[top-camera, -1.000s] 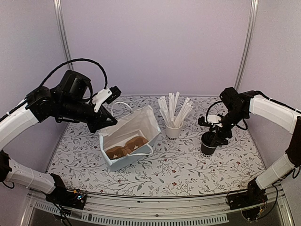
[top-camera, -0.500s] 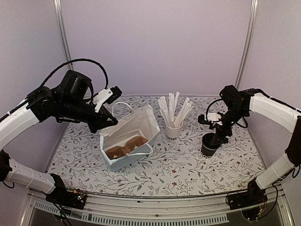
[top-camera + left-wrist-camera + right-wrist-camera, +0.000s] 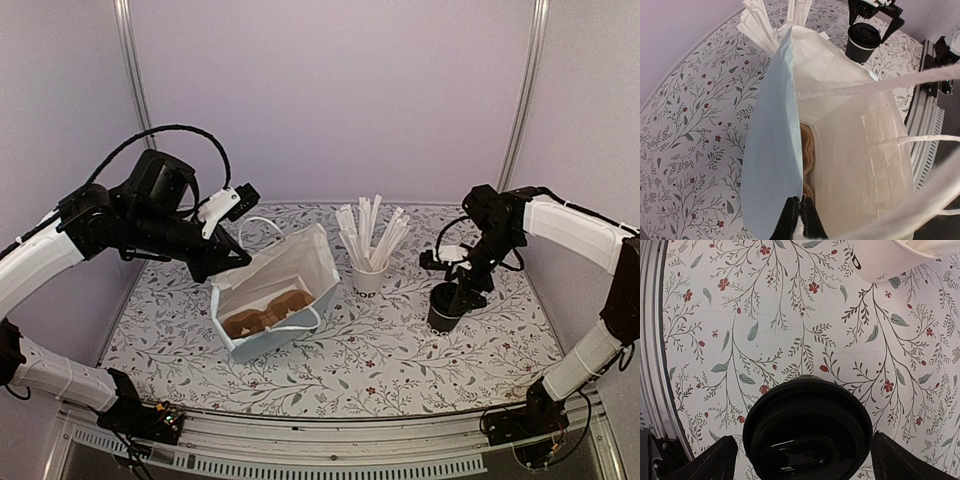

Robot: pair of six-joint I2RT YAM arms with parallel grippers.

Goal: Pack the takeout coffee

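On the worktop's (image 3: 380,350) right side, well apart from the bag (image 3: 290,270), the cup (image 3: 443,308) stands inside the spread right hand (image 3: 455,295) — the grasp step, I judge — so next comes closing, then lifting toward the bag, whose rim the left hand (image 3: 799,217) pinches open.

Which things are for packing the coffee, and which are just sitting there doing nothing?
For the job:
- black coffee cup with its lid on
- white paper bag
- brown cup holder inside the bag
- left gripper, pinching the bag's edge
- right gripper, open, a finger on either side of the cup

Just sitting there:
- white cup full of wrapped sticks
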